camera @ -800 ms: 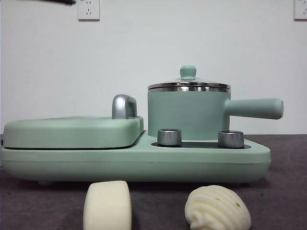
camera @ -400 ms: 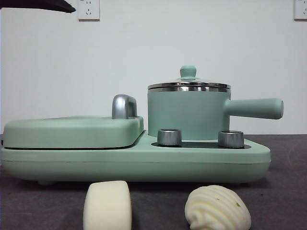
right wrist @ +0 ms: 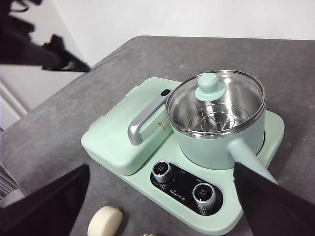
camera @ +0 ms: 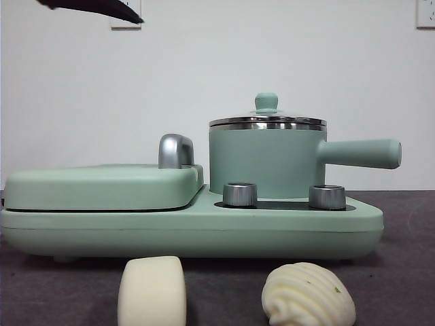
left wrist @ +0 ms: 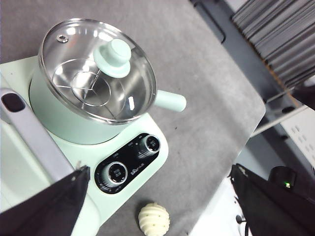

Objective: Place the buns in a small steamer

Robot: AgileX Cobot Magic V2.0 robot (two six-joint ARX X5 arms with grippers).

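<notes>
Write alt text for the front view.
A mint-green steamer pot with its glass lid on sits on a cooker base, beside a closed grill plate. Two white buns, smooth and ridged, lie on the table in front.

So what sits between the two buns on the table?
Nothing: in the front view only bare dark tabletop separates the smooth bun from the ridged bun. The cooker base stands behind them.

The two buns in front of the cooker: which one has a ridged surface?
The ridged bun, shell-shaped with a tiny green speck, lying below the cooker's right knob. The other bun is smooth and blocky, lying below the flat grill plate.
</notes>
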